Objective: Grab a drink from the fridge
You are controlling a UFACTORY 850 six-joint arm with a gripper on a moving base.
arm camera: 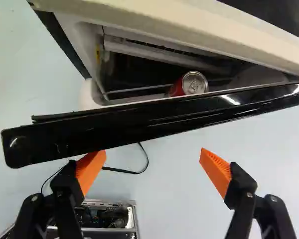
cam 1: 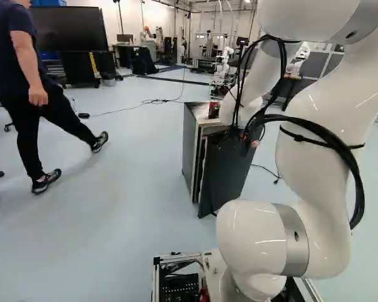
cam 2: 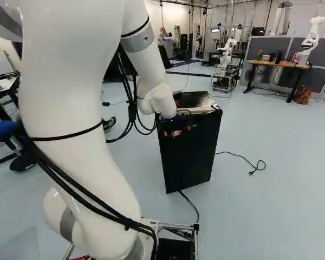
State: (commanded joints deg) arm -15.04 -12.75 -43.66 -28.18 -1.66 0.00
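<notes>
In the right base view my gripper [cam 2: 183, 130] is at the upper part of the small black fridge's door [cam 2: 192, 162]. The wrist view shows the gripper [arm camera: 152, 167] open, its orange pads wide apart on the outer side of the door's edge [arm camera: 154, 118], nothing gripped. Through the gap between the partly open door and the pale fridge body [arm camera: 189, 27], a red drink can [arm camera: 195, 83] with a silver top is visible inside. In the left base view the fridge [cam 1: 190, 148] stands ahead of the arm, which partly covers its top.
Something red [cam 1: 214, 109] shows at the fridge's top in the left base view. A cable [cam 2: 241, 157] lies on the floor beside the fridge. Farther back are another robot [cam 2: 226, 54] on a cart and a desk [cam 2: 279, 64] bearing one more robot [cam 2: 312, 40].
</notes>
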